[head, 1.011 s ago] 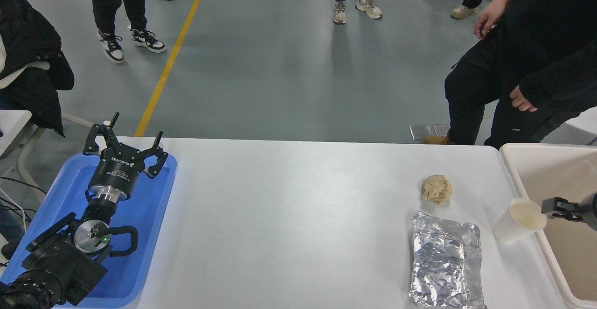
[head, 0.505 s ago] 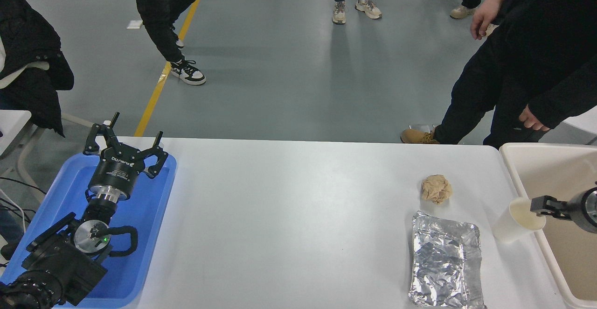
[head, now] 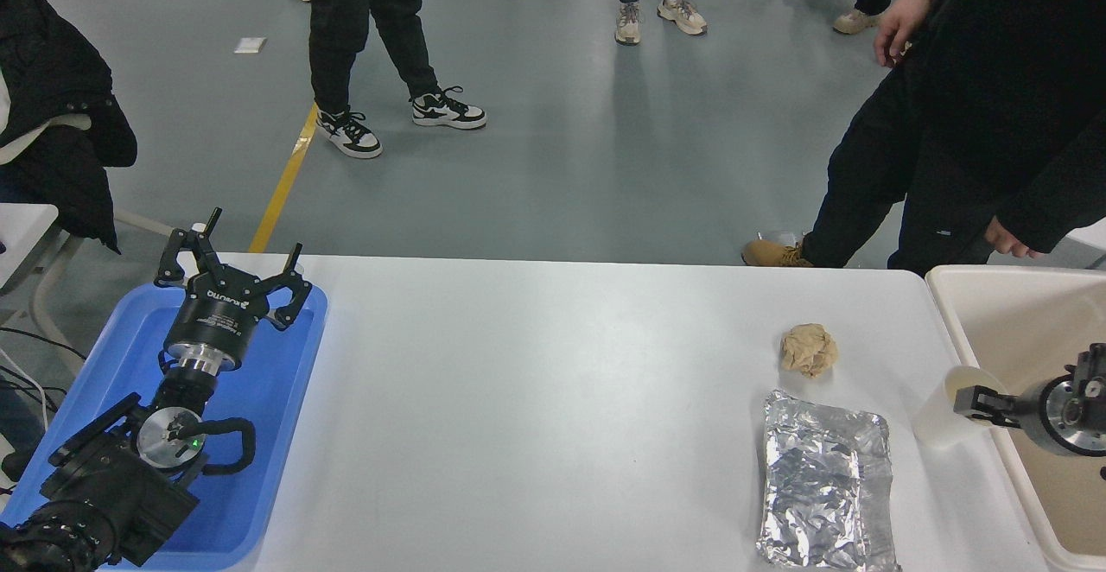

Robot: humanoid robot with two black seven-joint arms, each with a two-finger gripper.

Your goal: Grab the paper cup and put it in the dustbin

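Observation:
The white paper cup [head: 937, 421] stands tilted near the table's right edge, right beside the cream-beige dustbin [head: 946, 300]. My right gripper [head: 972, 403] comes in from the right edge over the dustbin. Its black tip is at the cup's mouth and covers part of the rim. I cannot tell whether it grips the cup. My left gripper [head: 238, 244] is parked open and empty over the blue tray [head: 285, 382] at the lower left.
A crumpled brown paper ball [head: 809, 349] and a crinkled foil tray [head: 825, 481] lie just left of the cup. A person in black [head: 976, 123] stands at the table's far right corner, a hand [head: 1007, 239] hanging near the dustbin. Other people stand farther back.
My right gripper has moved left and a little down, from beside the cup's rim onto it. The cup has barely shifted. People behind the table have walked about.

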